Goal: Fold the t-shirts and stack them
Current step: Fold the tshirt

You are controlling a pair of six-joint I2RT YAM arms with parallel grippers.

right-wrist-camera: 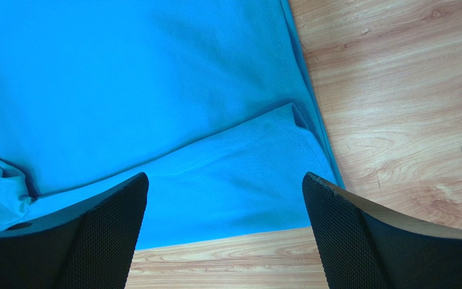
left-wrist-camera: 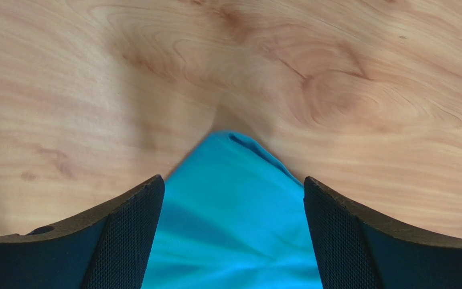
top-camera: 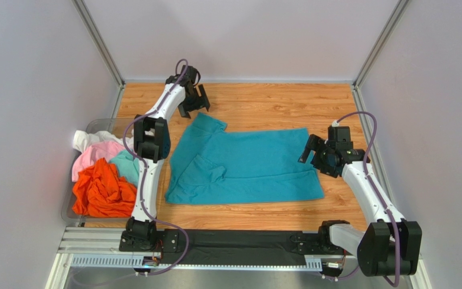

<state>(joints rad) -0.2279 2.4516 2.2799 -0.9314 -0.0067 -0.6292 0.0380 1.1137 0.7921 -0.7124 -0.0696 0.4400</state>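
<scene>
My left pincer (top-camera: 194, 103) hangs released over the far-left sleeve tip of the teal shirt (top-camera: 245, 165), which lies spread mid-counter with one flap already doubled over. My right pincer (top-camera: 313, 153) is also released and holds nothing, above the shirt's right edge where two layers overlap. My worry is that a shallow pinch there takes only the top layer and drags the fold apart, or that the narrow sleeve tip slips out on the left. The orange shirt (top-camera: 101, 189), pink shirt (top-camera: 95, 155), white shirt (top-camera: 86, 139) and aqua shirt (top-camera: 126, 165) are heaped in the clear bin (top-camera: 95, 124) at the left, and my left arm's elbow crosses between that heap and the counter (top-camera: 263, 102).
</scene>
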